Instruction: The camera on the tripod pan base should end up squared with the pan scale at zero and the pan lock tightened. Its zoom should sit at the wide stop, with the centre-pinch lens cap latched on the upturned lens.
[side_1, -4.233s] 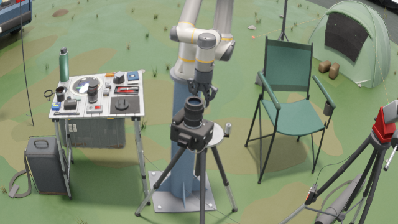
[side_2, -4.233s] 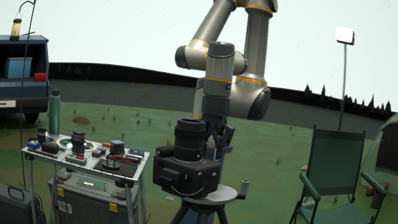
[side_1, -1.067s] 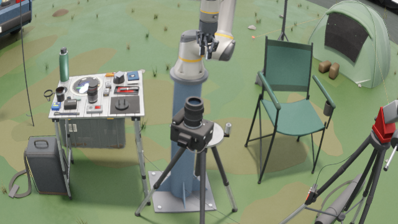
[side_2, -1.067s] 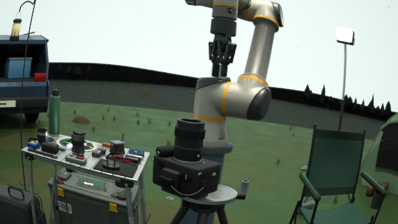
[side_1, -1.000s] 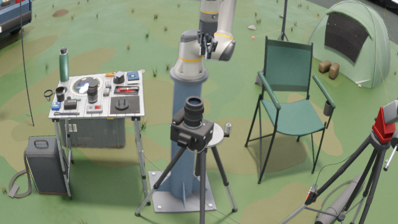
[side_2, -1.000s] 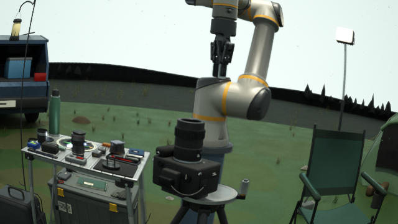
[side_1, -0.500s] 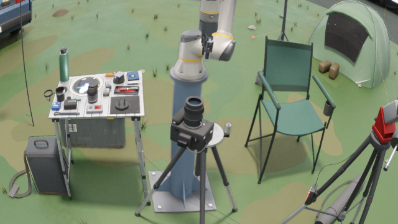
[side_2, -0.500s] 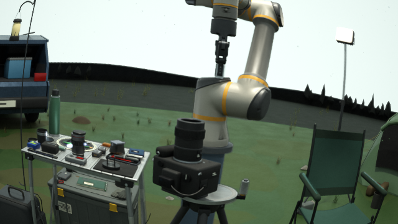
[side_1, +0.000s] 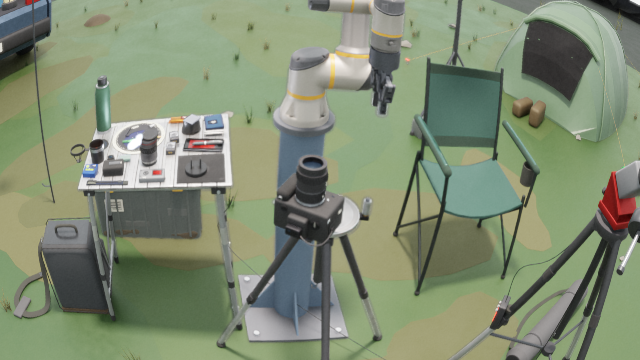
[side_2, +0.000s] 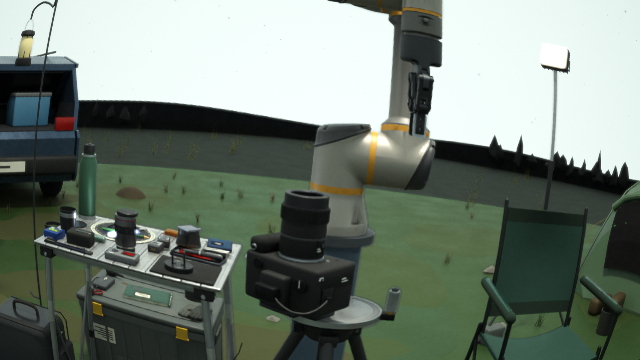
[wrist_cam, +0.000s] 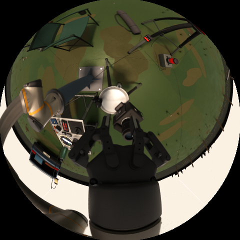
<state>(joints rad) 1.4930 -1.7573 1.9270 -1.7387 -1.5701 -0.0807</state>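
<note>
The black camera (side_1: 308, 212) sits on the round pan base (side_1: 345, 216) of a tripod, turned askew on the plate. Its lens (side_1: 311, 180) points up and has no cap on it. A small grey knob (side_1: 367, 207) stands at the right rim of the base. The lens cap (side_1: 196, 169) lies on a dark mat on the side table (side_1: 157, 152), to the left. My gripper (side_1: 384, 102) hangs high above the camera, pointing down, part open and holding nothing.
The robot's blue pedestal (side_1: 298, 200) stands right behind the tripod. A green folding chair (side_1: 465, 165) is to the right. A second tripod (side_1: 590, 260) stands at the far right. The table carries a spare lens (side_1: 148, 147), a bottle (side_1: 102, 103) and small tools.
</note>
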